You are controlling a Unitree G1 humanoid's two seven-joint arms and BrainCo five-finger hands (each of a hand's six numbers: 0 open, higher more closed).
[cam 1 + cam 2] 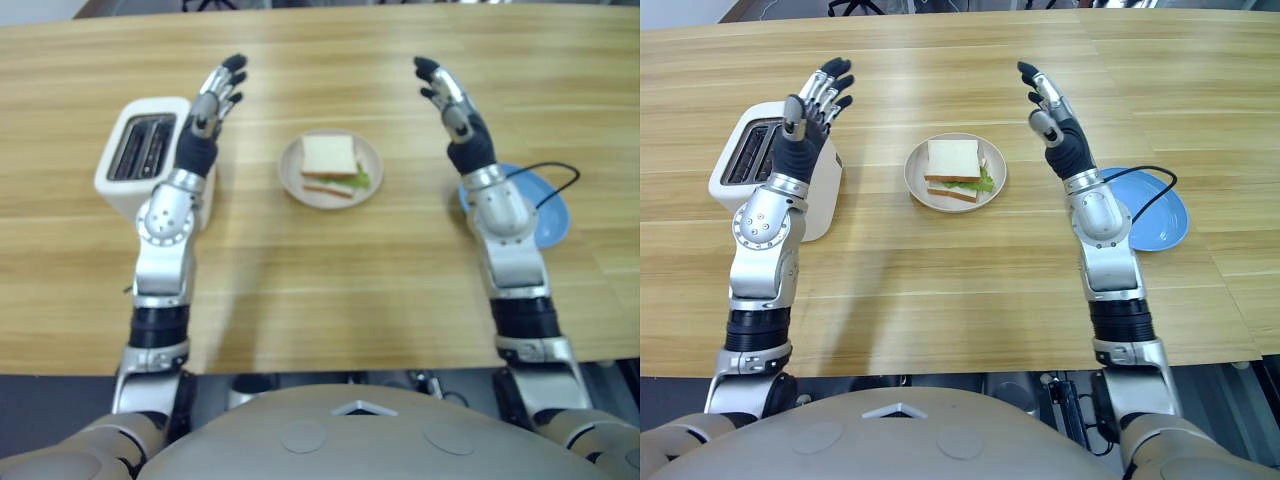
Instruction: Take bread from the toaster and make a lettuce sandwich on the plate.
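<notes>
The sandwich (pixel 954 160) sits on plate (pixel 919 190). Left hand (pixel 812 108) at 10 o'clock, right hand (pixel 1051 118) at 2, both spread, empty: retract clear.

White toaster (pixel 765 170), beige plate (pixel 955 172), green lettuce (pixel 980 184), blue dish (pixel 1150 210), pale striped-grain wooden table (pixel 960 290).

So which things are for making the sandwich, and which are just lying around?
For the job: toaster, plate, sandwich, lettuce.
Just lying about: blue dish.
</notes>
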